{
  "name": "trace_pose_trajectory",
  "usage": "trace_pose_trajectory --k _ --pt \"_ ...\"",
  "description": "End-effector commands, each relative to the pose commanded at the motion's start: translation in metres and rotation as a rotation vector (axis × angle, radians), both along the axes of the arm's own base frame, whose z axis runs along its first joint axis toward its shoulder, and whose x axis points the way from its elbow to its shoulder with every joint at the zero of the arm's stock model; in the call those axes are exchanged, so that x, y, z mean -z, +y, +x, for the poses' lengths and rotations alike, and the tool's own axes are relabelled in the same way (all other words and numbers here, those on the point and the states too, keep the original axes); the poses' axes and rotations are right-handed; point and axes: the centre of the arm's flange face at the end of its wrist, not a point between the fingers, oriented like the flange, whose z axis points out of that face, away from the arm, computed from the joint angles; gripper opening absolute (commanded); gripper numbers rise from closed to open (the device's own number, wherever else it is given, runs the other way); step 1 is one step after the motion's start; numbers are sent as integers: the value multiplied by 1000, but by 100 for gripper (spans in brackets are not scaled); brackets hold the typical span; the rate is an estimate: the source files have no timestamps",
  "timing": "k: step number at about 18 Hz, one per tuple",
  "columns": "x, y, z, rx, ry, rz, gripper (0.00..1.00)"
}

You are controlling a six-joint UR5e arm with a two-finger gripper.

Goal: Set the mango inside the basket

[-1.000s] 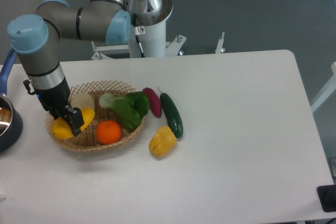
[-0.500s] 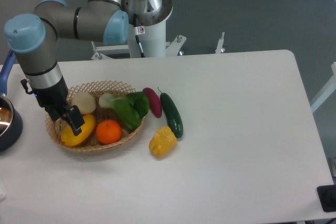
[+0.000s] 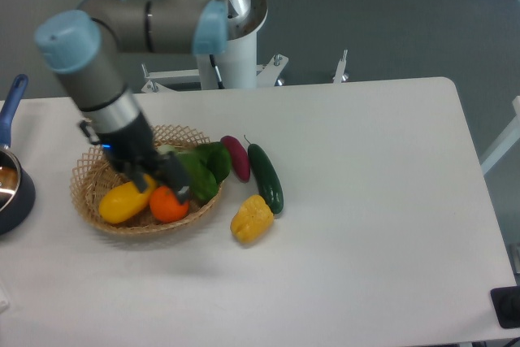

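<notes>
The mango point(image 3: 123, 201) now lies in the basket point(image 3: 88, 178), let go. The gripper point(image 3: 158, 183) has slid right, over the orange point(image 3: 166, 206). Jaws: cannot tell. Job looks done.

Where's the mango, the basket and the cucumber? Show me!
mango point(image 3: 122, 201), fixed camera view, on the middle of its yellow skin.
basket point(image 3: 85, 180), fixed camera view, on the woven rim at its left side.
cucumber point(image 3: 266, 178), fixed camera view, on the middle of its dark green body.
</notes>
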Motion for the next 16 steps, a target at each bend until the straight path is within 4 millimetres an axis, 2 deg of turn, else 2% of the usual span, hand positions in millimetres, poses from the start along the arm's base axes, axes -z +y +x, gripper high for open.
trace_pose_trajectory --k 3,8,10,14,16 --pt "10 -33 -66 -19 -31 -32 100" --pt "17 -111 -169 36 -116 -14 100" --pt "30 -133 -195 78 -147 -24 100" --pt "54 -189 -235 95 -188 -82 100" --pt "55 -209 -249 113 -190 -87 100"
